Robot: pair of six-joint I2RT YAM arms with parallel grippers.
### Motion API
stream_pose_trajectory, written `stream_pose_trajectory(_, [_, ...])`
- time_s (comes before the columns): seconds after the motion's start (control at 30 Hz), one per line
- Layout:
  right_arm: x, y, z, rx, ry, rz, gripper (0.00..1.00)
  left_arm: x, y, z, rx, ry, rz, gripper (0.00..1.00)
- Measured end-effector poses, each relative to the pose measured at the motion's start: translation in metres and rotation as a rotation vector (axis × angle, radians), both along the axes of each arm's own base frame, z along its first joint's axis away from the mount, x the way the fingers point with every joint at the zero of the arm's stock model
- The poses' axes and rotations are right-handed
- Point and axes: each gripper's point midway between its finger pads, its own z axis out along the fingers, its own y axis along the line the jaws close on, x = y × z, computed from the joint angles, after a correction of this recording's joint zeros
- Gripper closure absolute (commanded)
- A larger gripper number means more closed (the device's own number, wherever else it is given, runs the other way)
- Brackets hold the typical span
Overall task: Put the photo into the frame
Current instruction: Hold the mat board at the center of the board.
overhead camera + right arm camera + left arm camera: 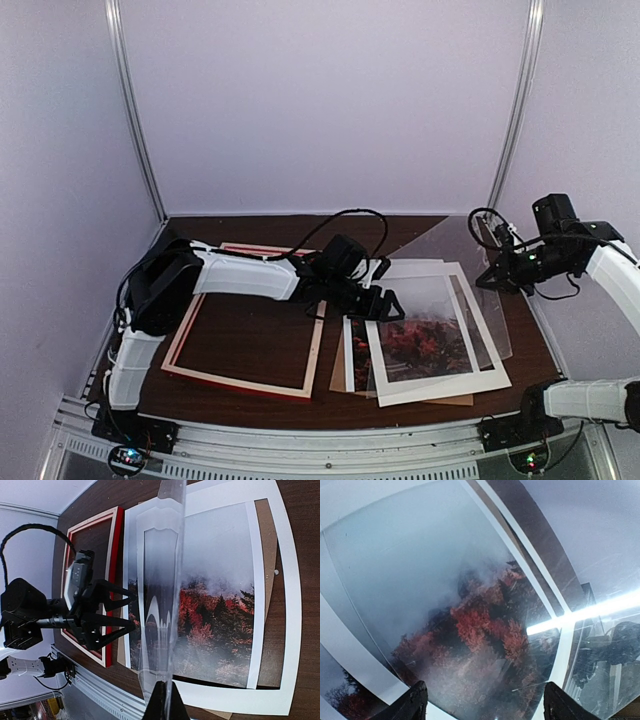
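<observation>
No writing, label, brand, number or sign can be read on the photo (425, 338), the frame (240, 382) or elsewhere.

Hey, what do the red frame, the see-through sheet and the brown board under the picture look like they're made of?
The frame: probably wood, with a pale matte face and a red-painted outer edge.
The clear sheet: likely acrylic or glass. It is transparent and glossy and shows reflections, but which of the two it is stays unclear.
The backing board: apparently fibreboard or stiff cardboard, thin, flat and matte brown.
</observation>
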Motion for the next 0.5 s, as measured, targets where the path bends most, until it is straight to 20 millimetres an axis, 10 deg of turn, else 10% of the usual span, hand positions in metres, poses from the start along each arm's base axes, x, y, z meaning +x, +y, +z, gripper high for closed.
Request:
stream_pose_trajectory(0.2, [-0.001,0.0,0.002,0.001,-0.011,0.0,1.0,0.0,-0.002,-0.038,0.021,0.076,0.013,0.21])
stream_pose_trajectory(0.5, [-0.001,-0.003,0.002,-0.013,-0.013,-0.008,1.0,0.004,-0.005,-0.036,-0.013,0.082,0.033,0.22])
